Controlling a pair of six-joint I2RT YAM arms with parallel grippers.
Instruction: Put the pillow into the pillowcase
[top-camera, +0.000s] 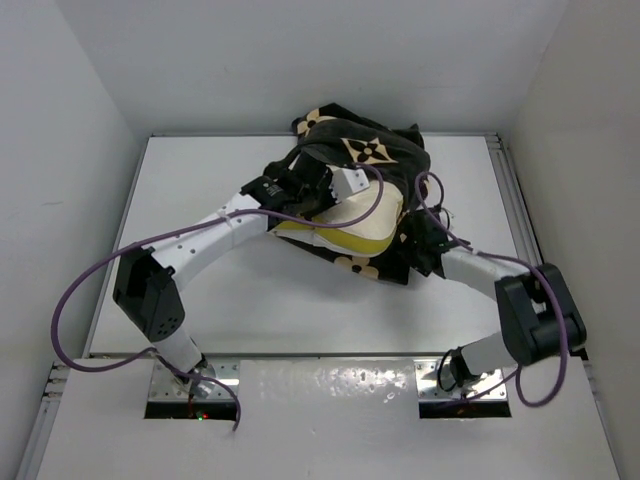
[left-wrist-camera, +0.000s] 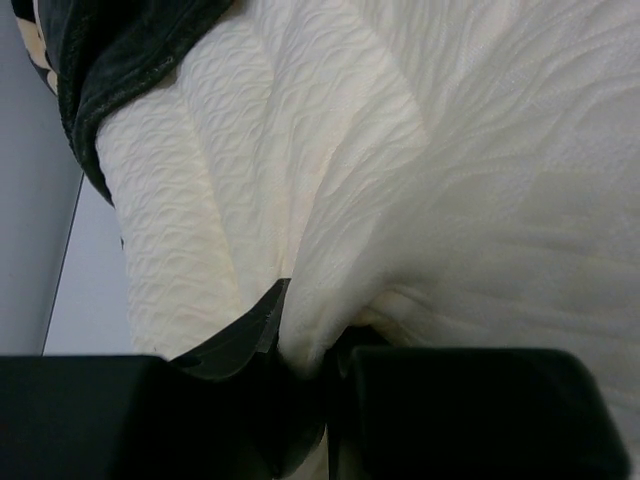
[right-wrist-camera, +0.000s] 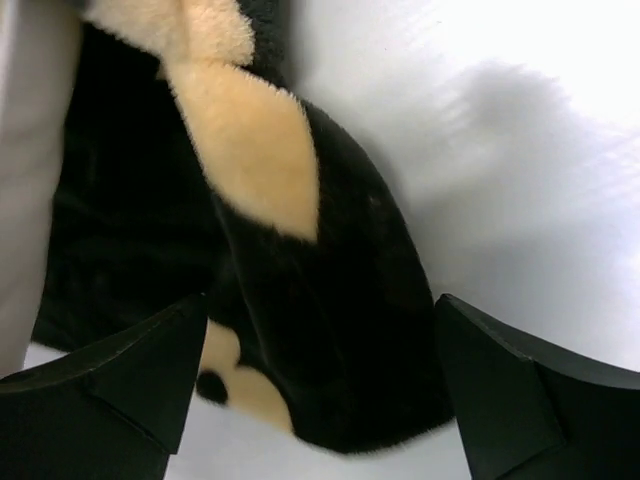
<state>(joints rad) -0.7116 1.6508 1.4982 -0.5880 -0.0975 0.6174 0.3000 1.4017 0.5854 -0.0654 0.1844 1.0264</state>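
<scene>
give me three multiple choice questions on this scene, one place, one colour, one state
1. Where on the table is the pillowcase? A near left corner B far middle C near right corner
2. The pillow's side band is: A red B yellow-green C blue
3. The right hand is: A open B shut on the pillow C shut empty
Answers: 1 B, bunched at the far side, centred. 2 B, seen from above. 3 A, fingers wide apart around pillowcase fabric.
</scene>
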